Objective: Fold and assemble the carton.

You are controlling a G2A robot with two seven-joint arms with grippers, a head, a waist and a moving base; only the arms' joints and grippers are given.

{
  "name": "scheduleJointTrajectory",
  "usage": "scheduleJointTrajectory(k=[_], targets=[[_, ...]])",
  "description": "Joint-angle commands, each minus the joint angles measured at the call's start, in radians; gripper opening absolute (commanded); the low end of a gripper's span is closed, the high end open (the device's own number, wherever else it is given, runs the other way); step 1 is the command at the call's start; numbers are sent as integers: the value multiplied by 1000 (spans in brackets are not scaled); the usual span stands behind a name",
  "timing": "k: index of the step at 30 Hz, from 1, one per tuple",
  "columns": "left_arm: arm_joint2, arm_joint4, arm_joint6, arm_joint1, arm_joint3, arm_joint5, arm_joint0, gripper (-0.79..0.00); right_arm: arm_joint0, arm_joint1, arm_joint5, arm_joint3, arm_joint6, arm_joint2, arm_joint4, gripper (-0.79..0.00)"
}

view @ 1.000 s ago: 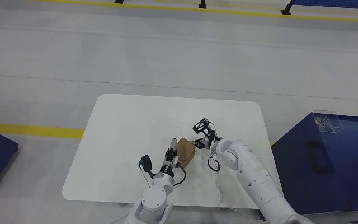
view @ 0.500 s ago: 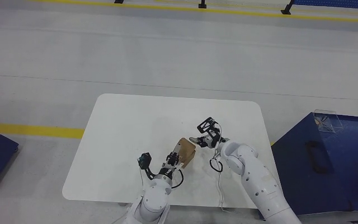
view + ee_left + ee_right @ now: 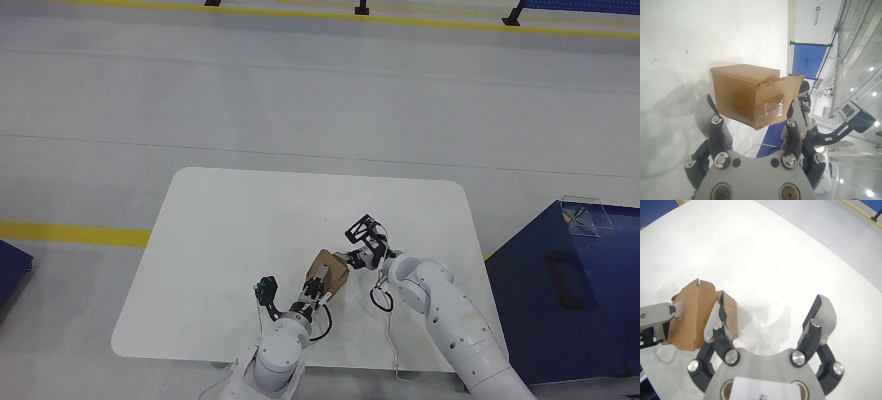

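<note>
Held just above the table [image 3: 230, 230], between its middle and its near edge, the carton [image 3: 328, 271] is tilted and is only partly closed, with one flap [image 3: 791, 79] standing free. The left gripper [image 3: 750, 99] appears clamped across it, a finger [image 3: 668, 311] pressing on a taped face. The right gripper [image 3: 770, 300] is spread wide with nothing between the jaws, and one of its fingers [image 3: 720, 311] lies against the carton's other side.

I judge the carton to be light and empty. Its panels should be stiff, but it will give way easily at the creases. The free flap's edge is already slightly ragged, so it may buckle under pressure. The glossy tape [image 3: 775, 107] is probably slippery for the pads. A better hold would be on bare cardboard in the middle of a panel, pushing the free flap close to its fold line and with moderate force.
</note>
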Motion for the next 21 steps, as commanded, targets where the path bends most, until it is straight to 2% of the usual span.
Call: scheduleJointTrajectory(k=[1,5,7,13,21], targets=[[0,-2,7,0,-3,-3,3,-123,1,-1,-5,5,-6,-3,3,0],[-1,-10,17,-1,-3,8,3,-160,3,-3,-15,13,-12,-8,6,0],[1,-13,17,-1,1,18,0,-222,5,-4,-13,17,-12,-11,5,0],[8,-13,22,-2,12,29,-9,-197,9,-8,-13,30,-11,-23,10,0],[18,-5,26,-4,40,55,-27,-256,20,-12,-10,52,-7,-29,15,0]])
